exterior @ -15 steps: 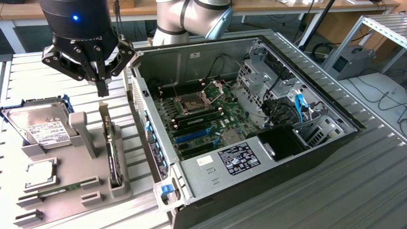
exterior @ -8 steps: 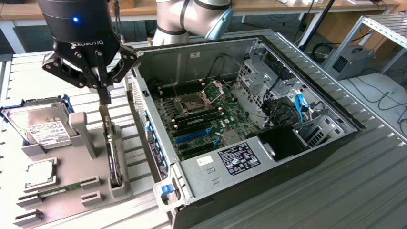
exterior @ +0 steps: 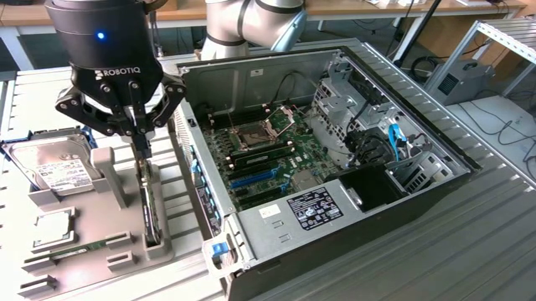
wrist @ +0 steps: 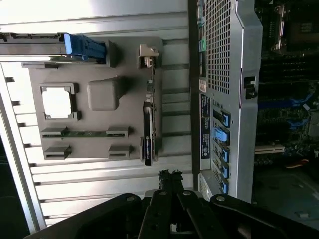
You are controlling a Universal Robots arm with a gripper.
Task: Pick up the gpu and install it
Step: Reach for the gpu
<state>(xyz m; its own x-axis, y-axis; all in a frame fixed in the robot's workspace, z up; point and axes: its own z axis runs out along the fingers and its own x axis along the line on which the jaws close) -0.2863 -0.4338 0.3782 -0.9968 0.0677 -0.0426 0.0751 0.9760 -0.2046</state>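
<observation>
Ribbed metal bench [exterior: 435, 251] carries a grey holder [exterior: 105, 169] and an open computer case [exterior: 310, 207]; arm [exterior: 251, 22] arches over from behind the case, wrist vertical, pincer [exterior: 140, 145] pointing straight down; its fingers are pressed together, nothing between them; the gpu [exterior: 149, 207] stands on edge in the holder just below the tips; card's lower edge is sunk in its slot; arm's upper links are cut off; contact between tips and card cannot be confirmed.
</observation>
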